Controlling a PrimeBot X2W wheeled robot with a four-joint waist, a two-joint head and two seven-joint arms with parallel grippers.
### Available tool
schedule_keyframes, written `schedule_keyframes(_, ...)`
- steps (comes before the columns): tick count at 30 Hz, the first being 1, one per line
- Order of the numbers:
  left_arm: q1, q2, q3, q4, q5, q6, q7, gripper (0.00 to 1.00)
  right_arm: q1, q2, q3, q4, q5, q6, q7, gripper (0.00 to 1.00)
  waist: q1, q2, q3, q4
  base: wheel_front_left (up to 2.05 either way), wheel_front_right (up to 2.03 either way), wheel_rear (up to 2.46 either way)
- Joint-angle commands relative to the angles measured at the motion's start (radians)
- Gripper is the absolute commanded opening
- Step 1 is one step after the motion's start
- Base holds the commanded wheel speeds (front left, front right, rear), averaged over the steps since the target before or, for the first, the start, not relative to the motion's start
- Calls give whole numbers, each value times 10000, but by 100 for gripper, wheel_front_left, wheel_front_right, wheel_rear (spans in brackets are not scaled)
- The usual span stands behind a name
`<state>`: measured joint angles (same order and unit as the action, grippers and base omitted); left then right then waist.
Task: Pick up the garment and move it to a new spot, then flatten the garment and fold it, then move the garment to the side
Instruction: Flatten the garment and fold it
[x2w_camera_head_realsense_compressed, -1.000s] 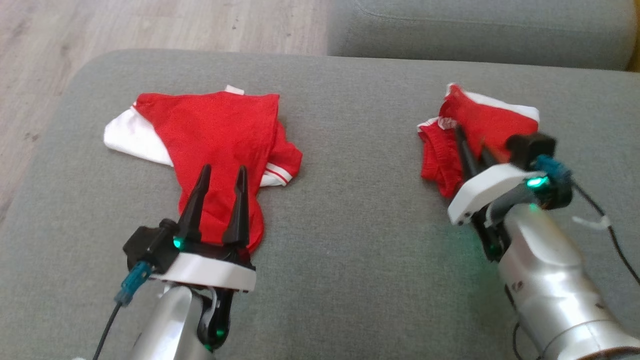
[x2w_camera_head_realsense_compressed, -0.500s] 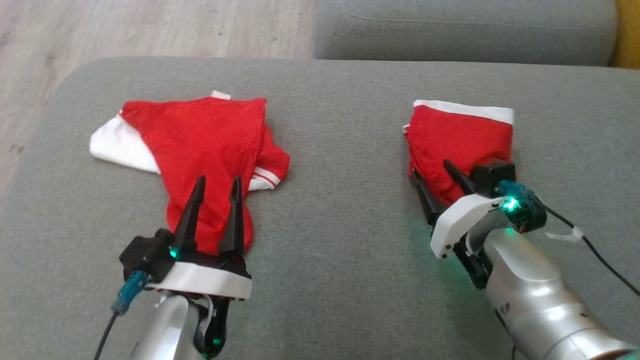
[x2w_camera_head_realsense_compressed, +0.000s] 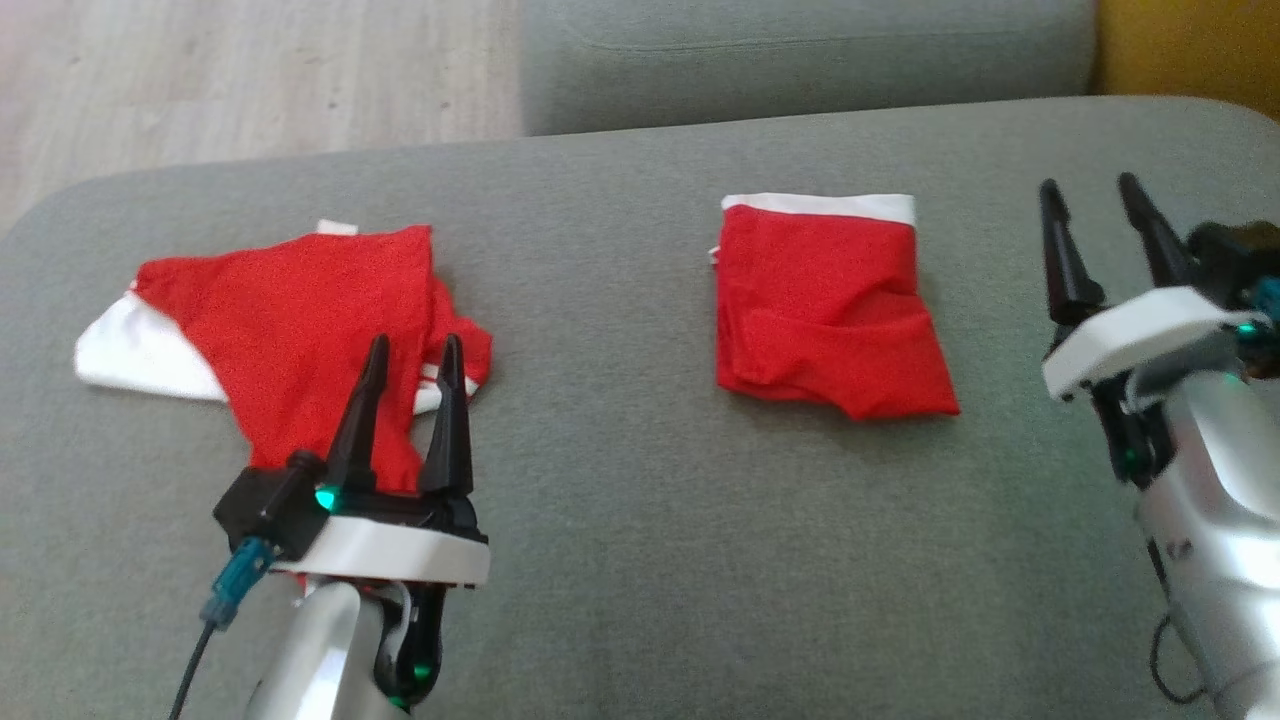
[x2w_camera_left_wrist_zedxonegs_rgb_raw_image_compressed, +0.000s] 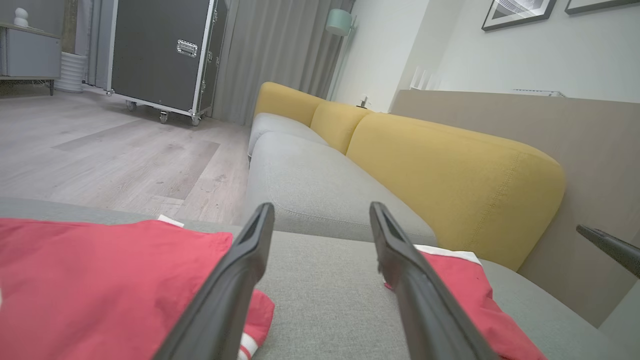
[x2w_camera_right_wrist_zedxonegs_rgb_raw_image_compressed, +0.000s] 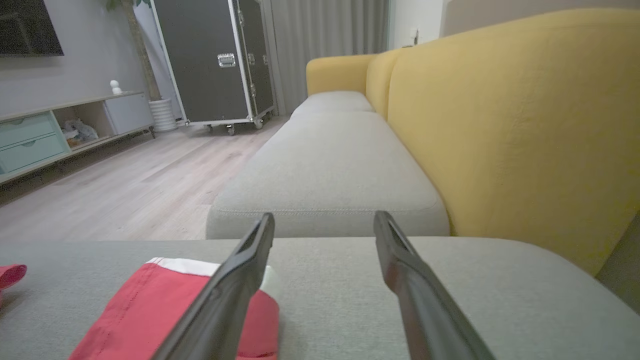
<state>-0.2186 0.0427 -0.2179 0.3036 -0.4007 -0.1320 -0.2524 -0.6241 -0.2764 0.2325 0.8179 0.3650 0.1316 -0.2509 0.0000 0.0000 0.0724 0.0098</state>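
A folded red garment (x2w_camera_head_realsense_compressed: 825, 305) with a white band along its far edge lies flat on the grey sofa seat (x2w_camera_head_realsense_compressed: 640, 520), right of centre. My right gripper (x2w_camera_head_realsense_compressed: 1090, 190) stands open and empty to its right, apart from it. In the right wrist view the folded garment (x2w_camera_right_wrist_zedxonegs_rgb_raw_image_compressed: 145, 310) lies left of the open right gripper (x2w_camera_right_wrist_zedxonegs_rgb_raw_image_compressed: 324, 217). A second red and white garment (x2w_camera_head_realsense_compressed: 290, 330) lies loosely spread at the left. My left gripper (x2w_camera_head_realsense_compressed: 410, 345) is open above its near edge, holding nothing. The left wrist view has both garments, one (x2w_camera_left_wrist_zedxonegs_rgb_raw_image_compressed: 110, 280) left and one (x2w_camera_left_wrist_zedxonegs_rgb_raw_image_compressed: 465, 285) right of the open gripper (x2w_camera_left_wrist_zedxonegs_rgb_raw_image_compressed: 322, 210).
The seat cushion's far edge meets another grey cushion (x2w_camera_head_realsense_compressed: 800, 60). A yellow backrest (x2w_camera_head_realsense_compressed: 1190, 45) rises at the far right. Wooden floor (x2w_camera_head_realsense_compressed: 250, 80) lies beyond the seat's left end. A black wheeled case (x2w_camera_left_wrist_zedxonegs_rgb_raw_image_compressed: 160, 50) stands across the room.
My right gripper opened, let go of the folded garment and drew away to the right. The garment now lies flat. The head camera has turned, shifting the picture leftwards.
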Motion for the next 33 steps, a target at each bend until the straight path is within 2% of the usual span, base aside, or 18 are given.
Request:
schedule_keyframes(1,-320,76,438,-388,77,13,-93,100,374,44,-290,-649,-408,-9,-107,100,0,0,14,-262,0,0,0)
schedule_keyframes(6,-208,76,552,-449,59,13,-93,100,1565,838,-1835,-2133,-1274,-9,-107,100,0,0,28,-640,0,0,0)
schedule_keyframes(11,22,76,612,-472,24,13,-93,100,2768,1819,-2634,-3478,-1988,-9,-108,100,0,0,70,-872,0,0,0)
schedule_keyframes(16,46,76,570,-469,17,13,-93,100,3259,2108,-2721,-3955,-2426,-9,-108,100,0,0,105,-872,0,0,0)
schedule_keyframes(21,-121,76,391,-481,44,13,-93,100,3193,2215,-2871,-4255,-2675,-9,-108,100,0,0,288,-587,0,0,0)
schedule_keyframes(22,-163,76,341,-491,52,13,-93,100,3143,2225,-2880,-4251,-2680,-9,-108,46,0,0,359,-487,0,0,0)
schedule_keyframes(23,-205,76,290,-501,55,13,-93,100,3071,2232,-2889,-4237,-2694,-9,-108,0,0,0,445,-378,0,0,0)
schedule_keyframes(28,-440,76,88,-505,34,13,-93,100,2432,2250,-2687,-3755,-2903,-9,-108,0,0,0,1011,267,0,0,0)
schedule_keyframes(33,-742,76,-247,-461,-19,13,-93,100,1281,2255,-2637,-2270,-3333,-9,-70,0,0,0,1625,988,0,0,0)
